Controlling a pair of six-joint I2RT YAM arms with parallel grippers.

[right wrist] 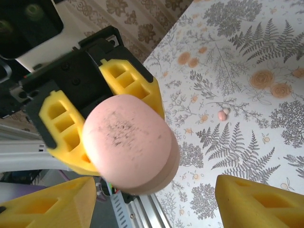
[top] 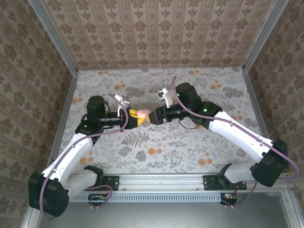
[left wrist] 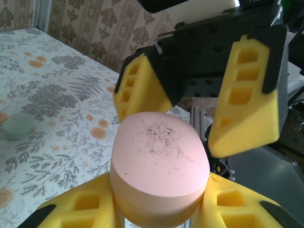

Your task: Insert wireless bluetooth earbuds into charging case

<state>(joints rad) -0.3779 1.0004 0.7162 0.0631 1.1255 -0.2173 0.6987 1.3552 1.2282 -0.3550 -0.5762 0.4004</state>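
The table point(top: 190, 142) carries a busy fern-and-flower print, and over its middle the left arm point(top: 71, 152) and right arm point(top: 237, 130) meet nose to nose. The left claw point(top: 133, 116) is clamped on the pink case point(left wrist: 159, 161), holding it off the table with its broad oval face turned toward the right claw point(top: 151, 117). That claw stands wide apart just in front of the case, gripping nothing. The case looks closed, with a seam running around its side, so the step in hand is most likely getting the lid open. To do that well, the left claw should keep its hold below the seam. The right fingers should close only on the lid half and lift along the hinge side, not squeeze across both halves. A pale green piece point(left wrist: 16, 126) lies on the table well off to one side; whether it is another case I cannot tell. One earbud point(right wrist: 222, 114), pinkish with a whitish tip, lies on the table, apart from both claws and easy to lose among the printed dots.
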